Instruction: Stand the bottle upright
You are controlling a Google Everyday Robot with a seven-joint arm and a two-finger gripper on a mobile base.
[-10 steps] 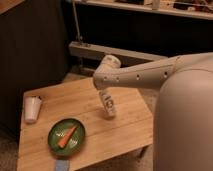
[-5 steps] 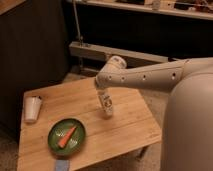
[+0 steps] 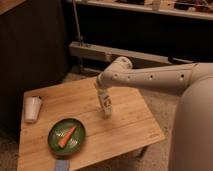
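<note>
The bottle (image 3: 105,104) is a small white oblong with dark label marks. It hangs nearly upright, a little tilted, above the middle of the wooden table (image 3: 125,125), with its lower end clear of the tabletop. My gripper (image 3: 101,94) comes down from the white arm (image 3: 150,76) and is shut on the bottle's upper part. The bottle's top is hidden by the gripper.
A white cup (image 3: 32,108) stands at the table's left edge. A green plate (image 3: 55,142) with a carrot (image 3: 66,136) sits front left, and a small blue object (image 3: 61,165) lies at the front edge. A metal rail (image 3: 95,51) runs behind the table, and my white body (image 3: 192,135) fills the right.
The arm's bend has swung to the right over the table. The bottle has stayed at about the same spot under the gripper.
</note>
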